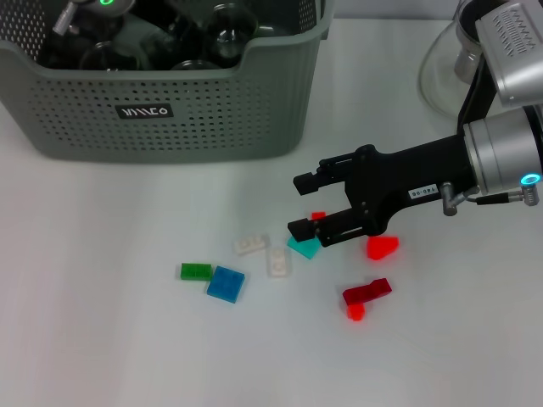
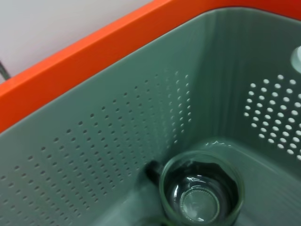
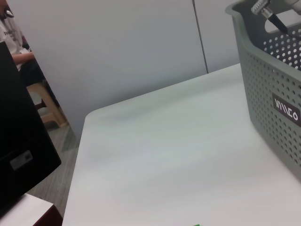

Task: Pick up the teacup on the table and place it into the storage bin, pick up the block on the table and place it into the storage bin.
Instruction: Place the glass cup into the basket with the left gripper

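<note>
— Where is the right gripper (image 1: 304,205) now?

— Low over the white counter (image 1: 102,339), reaching in from the right. Its two black fingers (image 1: 307,181) stand apart with nothing between them. A small red block (image 1: 318,216) and a teal block (image 1: 304,247) lie just beside the nearer fingertip, partly hidden under it.

— And the other blocks?

— Two cream blocks (image 1: 251,245) lie just beyond the fingertips, one next to the other. Past them, farther from the fingers, sit a blue block (image 1: 226,283) and a green block (image 1: 195,271), touching or nearly so. On the wrist side of the fingers lie a red wedge (image 1: 382,247) and a red angled piece (image 1: 366,295).

— The storage bin?

— The storage bin (image 1: 170,127) stands at the far edge of the counter, well apart from the fingers, its black label facing the robot. Glass teacups (image 1: 225,25) are inside it. The left wrist view looks down into a corner of the bin, where one glass teacup (image 2: 201,193) stands upright on the floor, its handle toward the perforated wall.

— The left gripper?

— It is up inside the bin (image 1: 89,7), only partly in view. Whether its fingers are apart or together, I cannot tell.

— Anything else?

— A clear glass vessel (image 1: 445,68) stands at the far right of the counter, behind the right arm.
</note>
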`<state>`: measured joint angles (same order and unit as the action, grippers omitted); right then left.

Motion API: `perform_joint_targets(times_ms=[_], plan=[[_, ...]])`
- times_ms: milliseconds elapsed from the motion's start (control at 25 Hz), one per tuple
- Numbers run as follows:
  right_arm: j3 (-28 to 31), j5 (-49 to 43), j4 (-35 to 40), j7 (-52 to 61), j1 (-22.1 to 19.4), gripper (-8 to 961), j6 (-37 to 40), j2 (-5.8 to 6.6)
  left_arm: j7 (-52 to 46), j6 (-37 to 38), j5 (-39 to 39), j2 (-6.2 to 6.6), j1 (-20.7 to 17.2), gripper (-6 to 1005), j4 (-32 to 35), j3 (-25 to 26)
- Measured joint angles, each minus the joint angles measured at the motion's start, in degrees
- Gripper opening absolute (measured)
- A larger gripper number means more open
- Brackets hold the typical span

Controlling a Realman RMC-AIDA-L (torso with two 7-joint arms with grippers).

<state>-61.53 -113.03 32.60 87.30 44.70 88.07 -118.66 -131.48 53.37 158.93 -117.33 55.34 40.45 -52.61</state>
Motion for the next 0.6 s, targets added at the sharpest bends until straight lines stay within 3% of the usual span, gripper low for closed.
perform_joint_targets(times_ms=[320, 480, 600], plan=[[0.00, -0.49, 0.01, 0.28, 0.35, 767, 0.44, 0.13, -3.88, 5.35, 0.30, 0.59, -2.44, 583, 7.29, 0.83], [0.00, -0.57, 0.01, 0.32, 0.38, 767, 0.69, 0.55, -4.97, 11.37, -1.04, 0.46, -5.69, 657, 16.57, 1.72], [0.01, -0.59, 0.30, 0.38, 0.39, 767, 1.70, 0.63, -4.12, 20.04, -6.14, 0.43, -7.69, 775, 24.13, 3.54]])
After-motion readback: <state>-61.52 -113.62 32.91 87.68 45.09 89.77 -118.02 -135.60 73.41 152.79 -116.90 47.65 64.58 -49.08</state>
